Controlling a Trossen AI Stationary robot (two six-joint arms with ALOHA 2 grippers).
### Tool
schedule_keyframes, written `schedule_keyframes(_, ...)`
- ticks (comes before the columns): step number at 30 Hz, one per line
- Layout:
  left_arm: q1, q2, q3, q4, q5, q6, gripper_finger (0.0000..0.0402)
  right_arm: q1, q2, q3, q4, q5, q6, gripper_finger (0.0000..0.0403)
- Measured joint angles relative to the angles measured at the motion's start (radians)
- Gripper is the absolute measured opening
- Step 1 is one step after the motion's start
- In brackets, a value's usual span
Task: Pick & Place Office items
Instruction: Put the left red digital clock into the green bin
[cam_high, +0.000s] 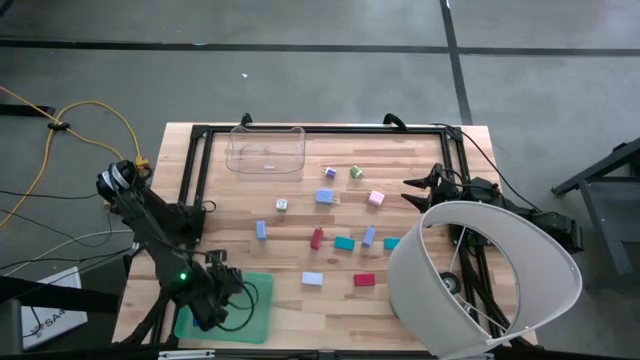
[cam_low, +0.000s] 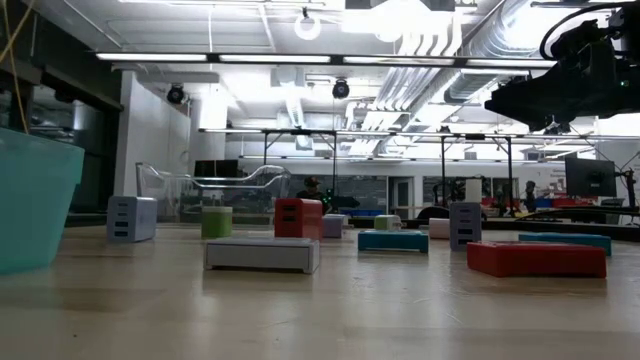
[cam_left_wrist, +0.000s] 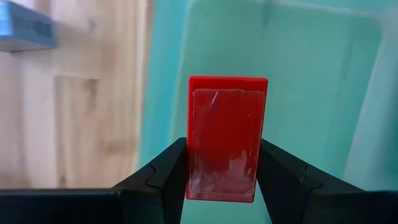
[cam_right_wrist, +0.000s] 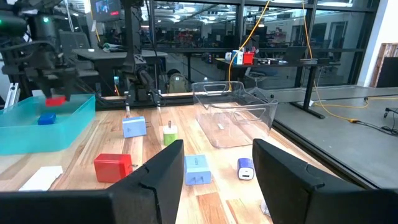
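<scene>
My left gripper (cam_left_wrist: 224, 148) is over the flat green tray (cam_high: 255, 310) at the table's near left corner, shut on a red block (cam_left_wrist: 227, 118). The right wrist view shows that red block (cam_right_wrist: 56, 99) at the height of the tray's rim, with a blue block (cam_right_wrist: 46, 118) lying inside the tray. My right gripper (cam_high: 412, 190) hovers open at the table's right side and touches nothing. Several small blocks lie flat on the wood: a red one (cam_high: 364, 280), a teal one (cam_high: 344, 243), a pink one (cam_high: 376, 198), a green one (cam_high: 356, 172) and a light blue one (cam_high: 324, 196). My left gripper pinches the red block by its two long side faces (cam_left_wrist: 194, 163), near one end, between its two fingers (cam_left_wrist: 168, 171). The fingers come from above, pointing down at the tray. The block is lifted clear of the tray floor (cam_left_wrist: 311, 93), its broad face toward the wrist camera.
A clear plastic bin (cam_high: 265, 150) stands at the table's far edge. A large white lampshade-like shape (cam_high: 480, 280) covers the near right corner in the high view. A black frame (cam_high: 200, 170) borders the table. Bare wood lies between the tray and the blocks.
</scene>
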Motion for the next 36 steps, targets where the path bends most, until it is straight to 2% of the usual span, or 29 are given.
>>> schedule_keyframes(6, -0.005, 0.089, 0.0, 0.063, 0.007, -0.052, 0.0158, 0.0, 0.0, 0.0, 0.0, 0.0, 0.0, 0.0178)
schedule_keyframes(18, 0.0, 0.202, 0.0, 0.215, 0.013, -0.042, 0.0158, 0.0, 0.0, 0.0, 0.0, 0.0, 0.0, 0.0178)
schedule_keyframes(30, 0.033, 0.221, -0.003, 0.302, 0.093, -0.034, 0.0158, 0.0, 0.0, 0.0, 0.0, 0.0, 0.0, 0.0178)
schedule_keyframes(36, 0.048, 0.221, -0.047, 0.38, 0.113, -0.035, 0.0158, 0.0, 0.0, 0.0, 0.0, 0.0, 0.0, 0.0178)
